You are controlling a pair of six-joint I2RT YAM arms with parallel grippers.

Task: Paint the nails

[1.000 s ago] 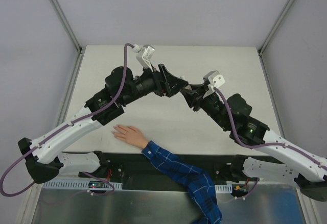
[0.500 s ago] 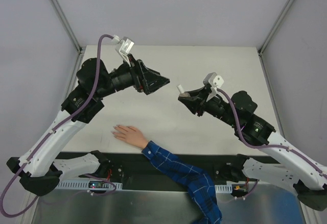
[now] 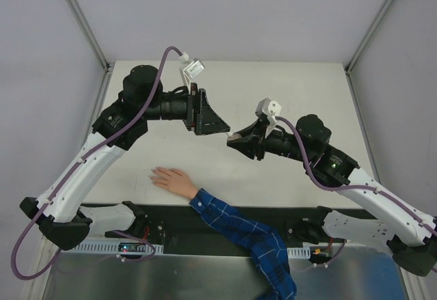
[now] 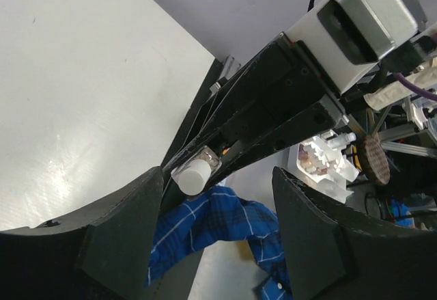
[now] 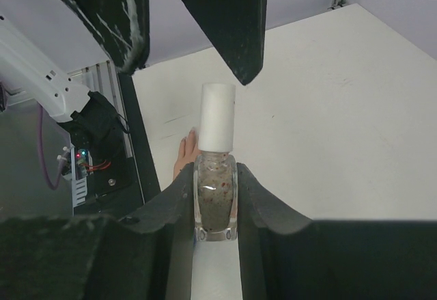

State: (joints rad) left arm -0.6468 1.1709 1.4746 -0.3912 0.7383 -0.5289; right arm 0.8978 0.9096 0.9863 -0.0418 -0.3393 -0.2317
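The right fingers are clenching around a nail polish bottle, gripping its glass body above the bench. The bottle's white cap is pointing toward the left fingers, which are standing released and spread apart just beyond the cap. The hand in the blue plaid sleeve is lying flat on the bench, well apart from the bottle and nearer the arm bases. Its nails are pointing leftward, too small to make out.
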